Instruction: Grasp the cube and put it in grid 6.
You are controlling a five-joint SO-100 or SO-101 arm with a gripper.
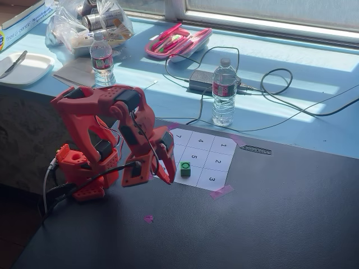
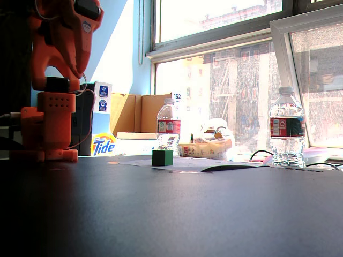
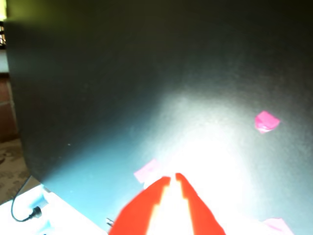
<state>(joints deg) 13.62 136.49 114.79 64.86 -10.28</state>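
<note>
The green cube (image 1: 185, 168) sits on the white numbered sheet (image 1: 224, 154), in the cell below the "5" and left of the "3"; that cell's digit is hidden by the cube. The cube also shows in a fixed view (image 2: 162, 157), resting on the sheet's near edge. My red gripper (image 1: 167, 179) points down at the sheet's left edge, a short way left of the cube and not touching it. In the wrist view the gripper (image 3: 171, 177) has its tips almost together with nothing between them. The cube is out of the wrist view.
Two water bottles (image 1: 224, 92) (image 1: 102, 60) stand behind the sheet, with a power brick and cables (image 1: 202, 80), a pink case (image 1: 178, 42) and a bag (image 1: 90, 25). Pink tape bits (image 1: 221, 191) (image 3: 266, 121) lie on the black table. The arm's base (image 1: 84, 168) is at left.
</note>
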